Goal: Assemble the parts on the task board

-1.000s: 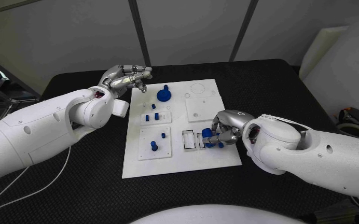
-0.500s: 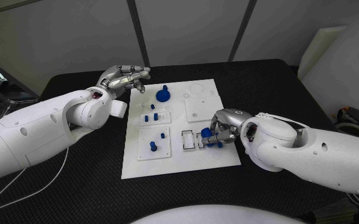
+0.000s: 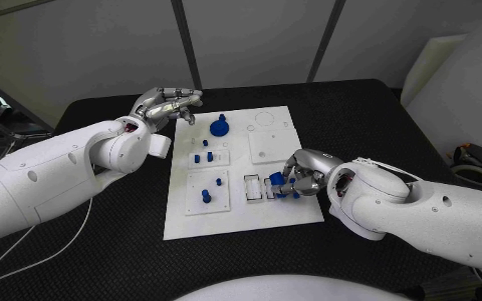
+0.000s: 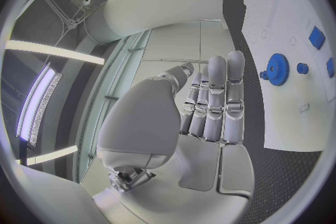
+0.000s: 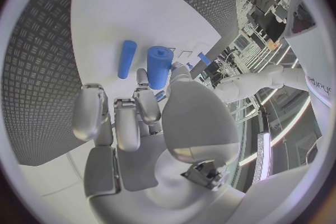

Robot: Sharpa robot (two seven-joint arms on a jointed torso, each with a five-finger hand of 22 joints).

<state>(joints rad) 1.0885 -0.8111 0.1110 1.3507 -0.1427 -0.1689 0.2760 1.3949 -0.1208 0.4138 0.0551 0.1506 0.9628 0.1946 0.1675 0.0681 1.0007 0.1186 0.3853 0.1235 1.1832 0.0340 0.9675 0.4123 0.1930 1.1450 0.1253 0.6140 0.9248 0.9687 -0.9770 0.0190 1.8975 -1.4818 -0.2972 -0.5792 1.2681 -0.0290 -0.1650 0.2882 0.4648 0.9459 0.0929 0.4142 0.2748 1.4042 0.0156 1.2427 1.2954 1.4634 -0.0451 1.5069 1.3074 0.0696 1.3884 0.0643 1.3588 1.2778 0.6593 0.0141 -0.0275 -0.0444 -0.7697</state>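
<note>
Right hand [image 3: 299, 173]: its fingers [image 5: 145, 102] are drawn narrow around a blue cylinder part [image 5: 159, 66], which stands at the near right edge of the task board [image 3: 241, 217]; the pinch on the part is plain in the right wrist view, where the thumb and a finger close on its lower end; a thinner blue peg [image 5: 126, 59] lies on the board just beside that cylinder, apart from the fingers; in the head view the same hand sits just beside two small rectangular slots [image 3: 252, 187] in the board.

Left hand [image 3: 168, 104]: its fingers [image 4: 213, 98] are straight and side by side with the thumb folded in beside them, holding nothing; the hand hovers just off the far left corner of the task board, above the desk [image 3: 111, 245].

Task board: a white plate at the middle of the black desk; a blue gear [image 3: 219, 129] stands near its far left corner, close to the left hand, with a small blue knob [image 3: 222, 117] just beyond it; several short blue pegs [image 3: 204, 156] stand in an inset plate on the board's left half; further blue pegs [image 3: 207, 195] stand in a second inset plate nearer the board's near edge; a plain square inset [image 3: 271, 145] lies on the board's right half, between the gear and the right hand.
</note>
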